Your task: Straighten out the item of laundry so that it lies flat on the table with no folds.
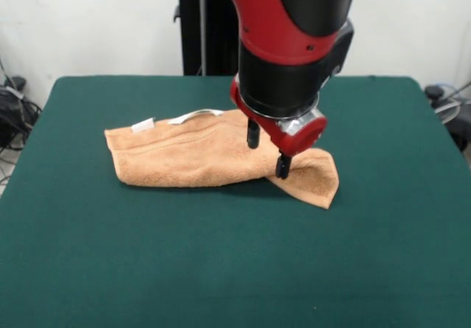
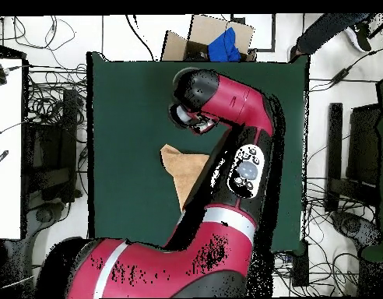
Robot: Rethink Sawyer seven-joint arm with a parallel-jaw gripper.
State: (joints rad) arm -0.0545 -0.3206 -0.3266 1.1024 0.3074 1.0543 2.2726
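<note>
The orange-tan towel (image 1: 199, 155) lies folded over on the green table (image 1: 221, 269), a long band running from the left to a turned-over corner at the right (image 1: 316, 184). Two small white tags (image 1: 143, 126) sit at its far edge. My gripper (image 1: 268, 150) hangs over the towel's right part, open, with its two black fingertips (image 1: 282, 168) well above the cloth and nothing between them. In the overhead view, only a corner of the towel (image 2: 183, 167) shows on the table (image 2: 124, 117). The red arm (image 2: 241, 117) hides the rest and the gripper.
A cardboard box with something blue in it (image 2: 214, 39) sits beyond the table's edge in the overhead view. Cables and equipment (image 2: 47, 156) lie on the floor along the sides. The robot's black pedestal (image 1: 202, 26) stands behind the table.
</note>
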